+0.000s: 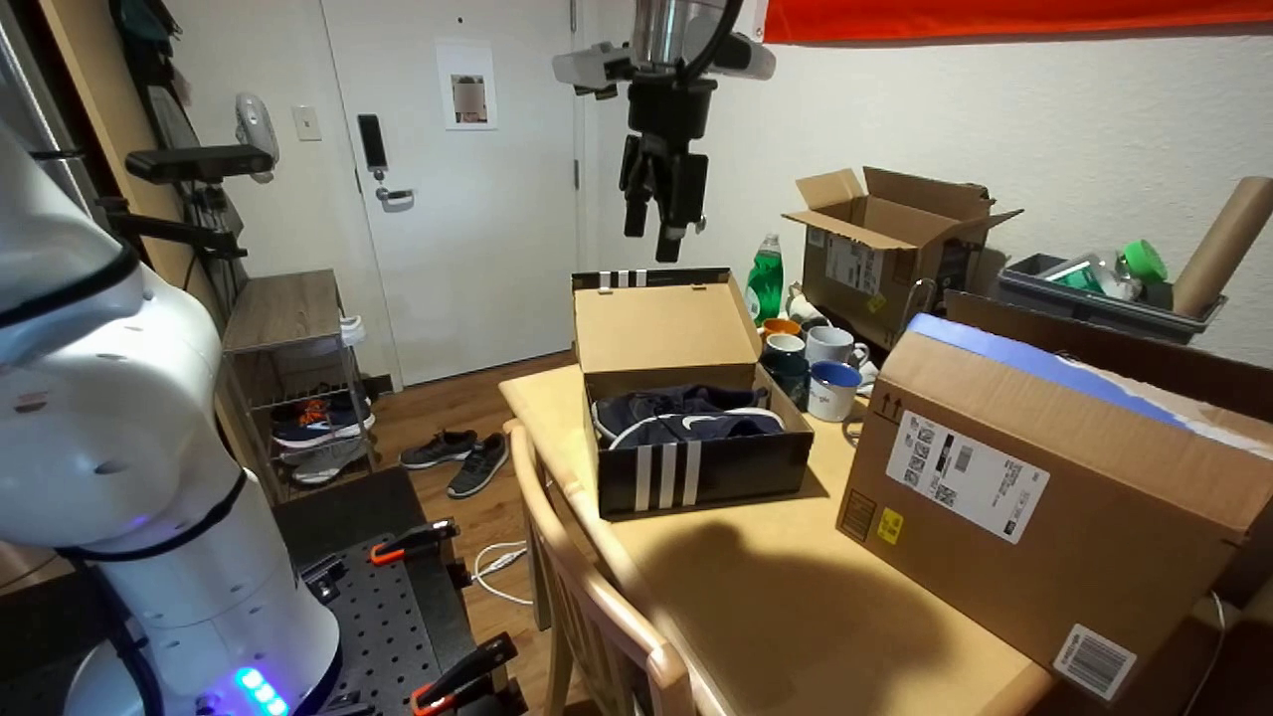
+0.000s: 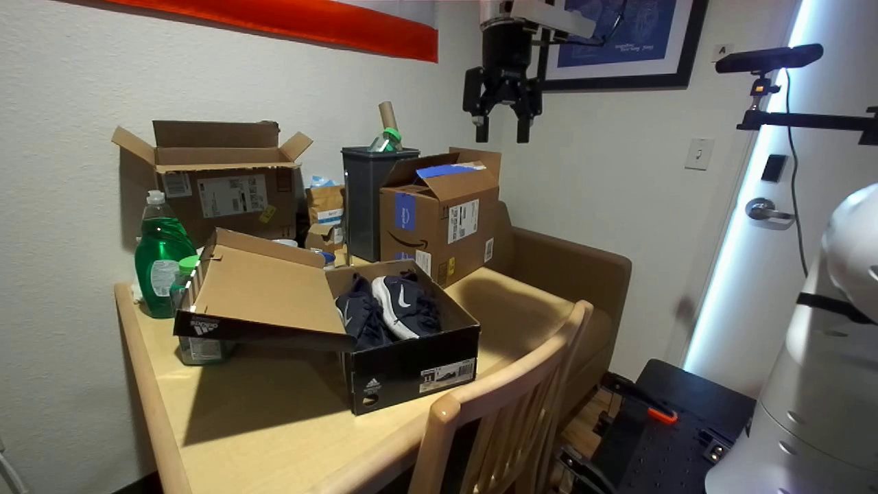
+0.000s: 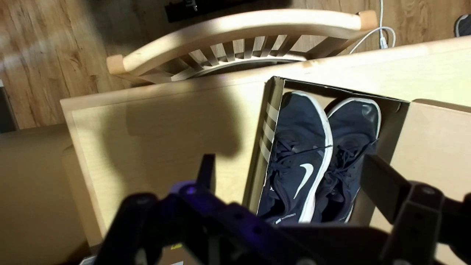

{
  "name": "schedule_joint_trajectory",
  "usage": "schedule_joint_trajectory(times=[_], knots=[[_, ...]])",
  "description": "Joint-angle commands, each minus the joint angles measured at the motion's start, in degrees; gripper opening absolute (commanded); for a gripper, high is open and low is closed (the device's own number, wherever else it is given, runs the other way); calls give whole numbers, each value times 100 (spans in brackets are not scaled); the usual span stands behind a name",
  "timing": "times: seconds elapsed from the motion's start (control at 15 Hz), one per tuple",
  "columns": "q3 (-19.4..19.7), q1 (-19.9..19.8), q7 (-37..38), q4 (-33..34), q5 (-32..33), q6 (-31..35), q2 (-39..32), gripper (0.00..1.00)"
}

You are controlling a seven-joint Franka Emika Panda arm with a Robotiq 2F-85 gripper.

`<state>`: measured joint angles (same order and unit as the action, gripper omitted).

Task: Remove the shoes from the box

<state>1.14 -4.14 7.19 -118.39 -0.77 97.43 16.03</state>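
A pair of dark navy shoes lies side by side in the box. They show in both exterior views (image 1: 686, 428) (image 2: 411, 310) and in the wrist view (image 3: 303, 147). The box is a black shoebox with three white stripes that show in one exterior view (image 1: 746, 475) (image 2: 401, 376) and in the wrist view (image 3: 254, 184). Its tan lid is folded open away from the chair. My gripper is high above the table, apart from the box, in both exterior views (image 1: 652, 239) (image 2: 503, 134). In the wrist view its fingers (image 3: 289, 165) are wide apart with nothing between them. The shoes' heel ends are partly hidden there.
A large brown carton (image 1: 975, 507) stands beside the box on the table. Mugs (image 1: 833, 388), a green soap bottle (image 2: 161, 257) and a carton with raised flaps (image 2: 233, 199) stand near the lid. A wooden chair (image 1: 587, 587) touches the table's edge side.
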Motion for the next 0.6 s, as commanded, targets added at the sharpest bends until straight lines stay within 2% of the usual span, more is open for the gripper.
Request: schedule_joint_trajectory(times=[0.0, 0.53], knots=[[-34, 62, 130, 408, 79, -270, -342, 100], [-114, 213, 131, 789, 108, -362, -864, 100]])
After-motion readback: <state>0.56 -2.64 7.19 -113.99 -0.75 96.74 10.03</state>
